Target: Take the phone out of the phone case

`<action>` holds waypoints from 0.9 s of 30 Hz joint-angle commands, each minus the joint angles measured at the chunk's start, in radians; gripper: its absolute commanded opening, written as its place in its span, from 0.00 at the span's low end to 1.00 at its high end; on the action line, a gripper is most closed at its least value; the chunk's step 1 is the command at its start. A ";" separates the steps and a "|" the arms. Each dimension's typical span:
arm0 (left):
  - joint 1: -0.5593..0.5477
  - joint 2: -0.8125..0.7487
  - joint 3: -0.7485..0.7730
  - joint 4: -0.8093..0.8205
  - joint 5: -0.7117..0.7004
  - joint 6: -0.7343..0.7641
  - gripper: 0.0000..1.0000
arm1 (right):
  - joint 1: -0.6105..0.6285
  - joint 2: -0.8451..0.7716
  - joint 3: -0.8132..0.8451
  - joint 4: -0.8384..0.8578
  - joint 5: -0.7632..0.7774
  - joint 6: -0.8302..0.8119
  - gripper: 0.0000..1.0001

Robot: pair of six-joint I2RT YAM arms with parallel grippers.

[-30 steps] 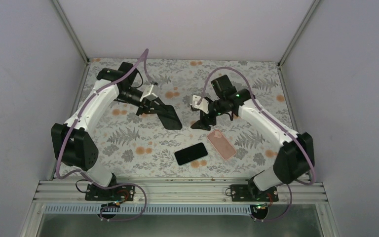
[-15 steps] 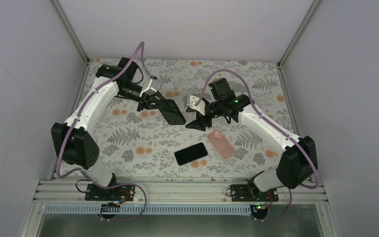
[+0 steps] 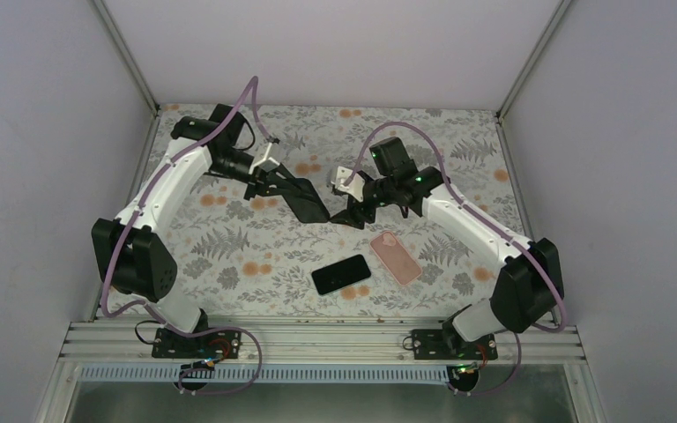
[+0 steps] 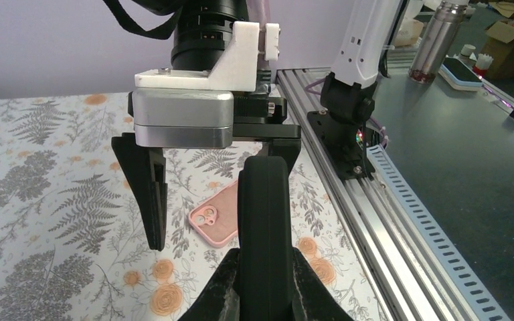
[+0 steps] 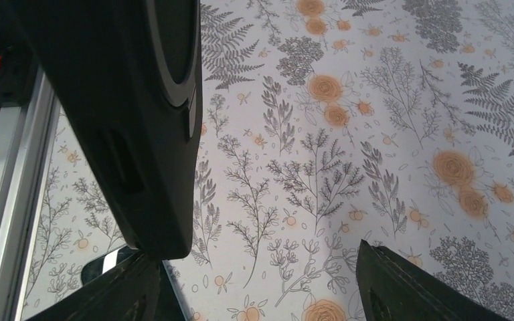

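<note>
Tabletop [image 3: 229, 256] overhead bears a black phone [image 3: 341, 274], unseen by left wrist.

Top camera looks down from the near side on the whole table [image 3: 229, 247]. Both wrist cameras sit very close and share the black case [image 4: 262, 214].

Phone [image 3: 341, 274] L of case [image 3: 396, 256], on tbl [image 3: 256, 248]

Lab: white-walled enclosure [image 3: 317, 44], aluminium rails [image 3: 317, 339]
</note>
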 commanded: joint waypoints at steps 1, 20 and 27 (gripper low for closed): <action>-0.004 -0.040 -0.008 -0.009 0.125 0.013 0.02 | -0.005 0.026 0.035 0.121 0.055 0.055 0.75; -0.001 -0.054 -0.053 -0.010 0.220 0.017 0.02 | -0.005 0.089 0.210 0.270 0.125 0.147 0.78; 0.014 -0.024 -0.037 -0.010 0.241 0.009 0.02 | 0.036 0.087 0.276 0.210 -0.017 0.145 0.81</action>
